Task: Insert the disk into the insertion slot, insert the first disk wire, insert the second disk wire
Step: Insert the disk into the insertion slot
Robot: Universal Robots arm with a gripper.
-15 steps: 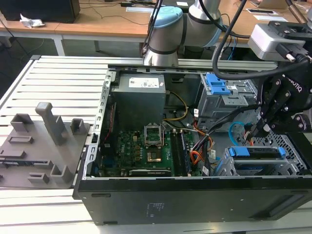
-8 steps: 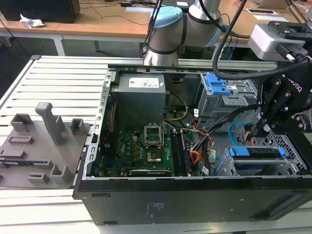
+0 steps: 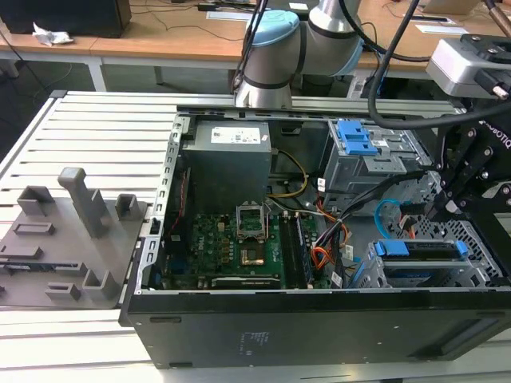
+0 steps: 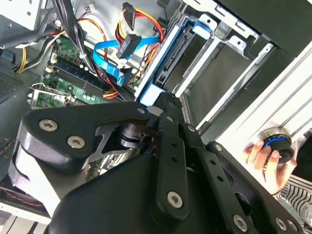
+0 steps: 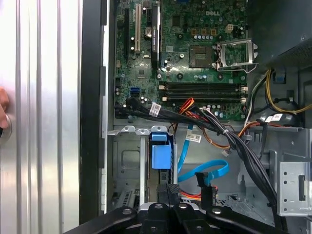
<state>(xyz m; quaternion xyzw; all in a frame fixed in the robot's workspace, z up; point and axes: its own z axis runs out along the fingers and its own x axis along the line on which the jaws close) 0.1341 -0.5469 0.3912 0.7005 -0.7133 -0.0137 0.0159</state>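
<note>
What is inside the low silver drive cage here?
The disk stands in the insertion slot, with its blue-framed top edge showing. The slot's walls cover most of the drive's body, so its depth cannot be told.

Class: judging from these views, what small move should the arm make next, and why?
Probably shift the tool toward the light blue cable: the disk already sits in the insertion slot, while that cable loops free beside it.

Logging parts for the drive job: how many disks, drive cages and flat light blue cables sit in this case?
Disk: 1
Drive cages: 2, the insertion slot and the taller cage
Light blue cable: 1
Total: 4
</note>
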